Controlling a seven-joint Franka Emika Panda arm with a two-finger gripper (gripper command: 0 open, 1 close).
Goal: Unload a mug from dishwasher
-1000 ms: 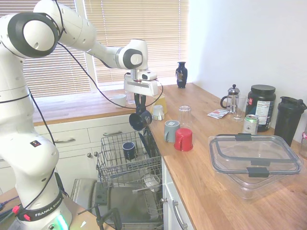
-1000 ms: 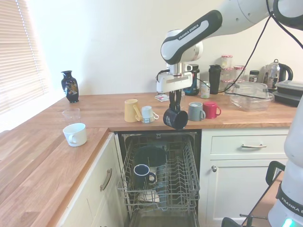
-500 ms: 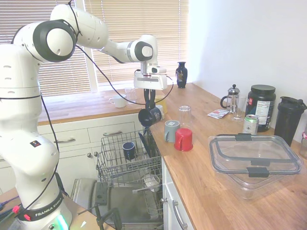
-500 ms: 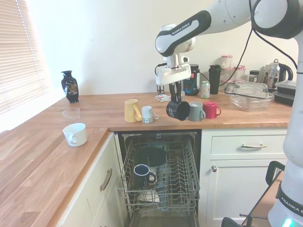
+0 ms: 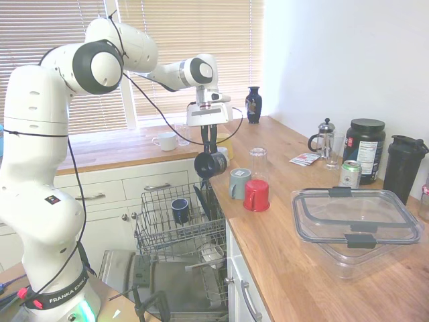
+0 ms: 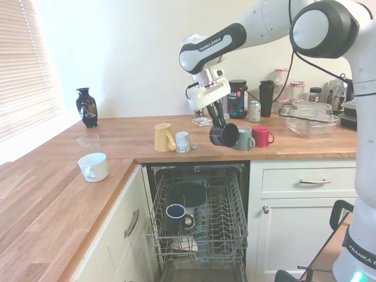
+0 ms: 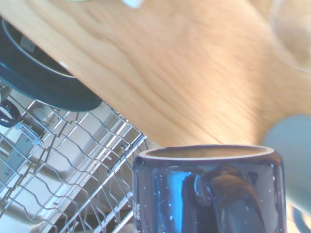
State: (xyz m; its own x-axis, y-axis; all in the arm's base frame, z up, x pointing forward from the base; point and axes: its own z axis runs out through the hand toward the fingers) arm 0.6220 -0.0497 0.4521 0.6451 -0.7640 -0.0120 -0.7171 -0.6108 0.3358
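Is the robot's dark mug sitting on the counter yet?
Apart. In the second exterior view the mug hangs tilted from the gripper, clearly above the counter edge.

Bright daylight pours through the slatted blinds (image 5: 194,47) and washes the white wall (image 6: 129,53), the wide views stay sharp with slight bowing at their edges, while the wrist view is soft, its wooden surface (image 7: 160,73) blurred and the mug (image 7: 209,189) streaked with blue glare.
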